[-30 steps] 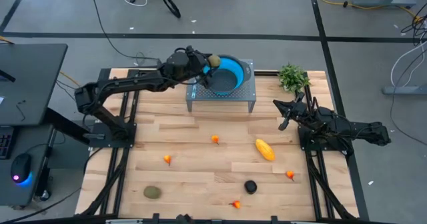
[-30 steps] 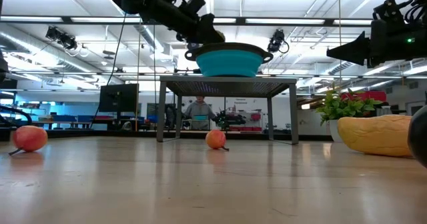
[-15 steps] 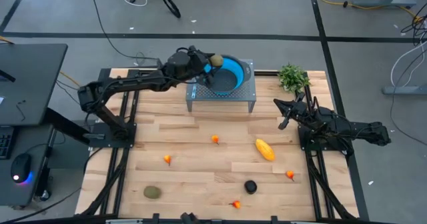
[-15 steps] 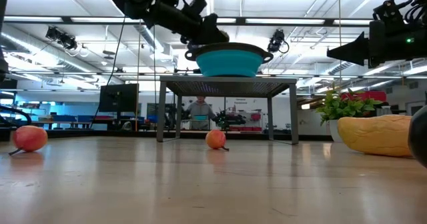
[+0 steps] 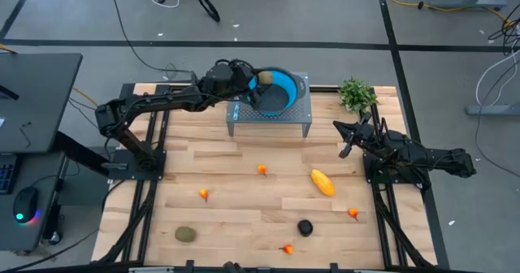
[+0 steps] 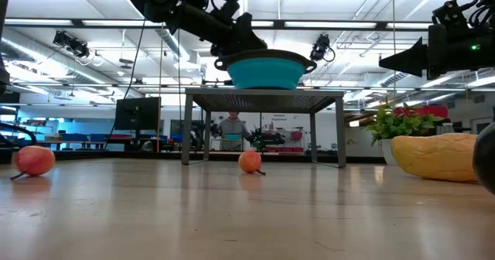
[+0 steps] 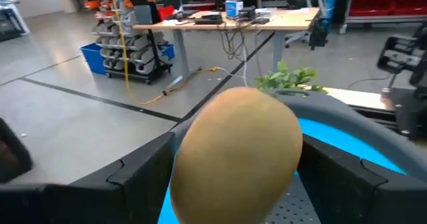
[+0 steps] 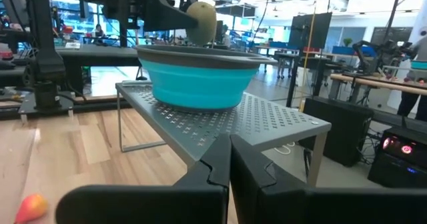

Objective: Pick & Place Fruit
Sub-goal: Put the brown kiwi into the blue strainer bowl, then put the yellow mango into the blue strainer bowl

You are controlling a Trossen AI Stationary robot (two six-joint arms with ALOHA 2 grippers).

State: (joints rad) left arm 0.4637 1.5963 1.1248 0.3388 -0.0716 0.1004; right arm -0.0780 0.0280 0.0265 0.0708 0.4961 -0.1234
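Landmark: blue bowl (image 5: 276, 89), sitting on a perforated grey metal stand (image 5: 302, 110) at the far side of the wooden surface (image 5: 236, 184).

L gripper (image 5: 258, 81) hangs over the bowl's left rim, arm reaching in from the left. An olive-green fruit (image 5: 263, 78) sits between its jaws, above the rim; in the left wrist view that fruit (image 7: 235, 154) fills the gap between both dark fingers (image 7: 140, 174). Jaws stand wide around it. Whether they press on it or are letting go, can't tell. In the low view the L gripper (image 6: 236, 37) is just above the bowl (image 6: 267, 68), fruit hidden there.

R gripper (image 5: 348, 140) waits to the right of the bowl and nearer the front, beside the leafy plant (image 5: 356, 93), apart from all fruit. Jaws fully closed, nothing in them; right wrist view shows the two fingers (image 8: 230, 167) meeting, pointed at the stand (image 8: 267, 121) and bowl (image 8: 197, 77).

Rest of the fruit lies on the surface, all well in front of the bowl:
- yellow oblong fruit (image 5: 322, 182), front-right
- black round fruit (image 5: 305, 227), farther front
- second olive-green fruit (image 5: 186, 235), front-left, near the surface edge
- tiny orange-red fruits: one (image 5: 262, 170) closest to the bowl, one (image 5: 204, 195) front-left, one (image 5: 353, 214) front-right, one (image 5: 286, 248) at the front edge.
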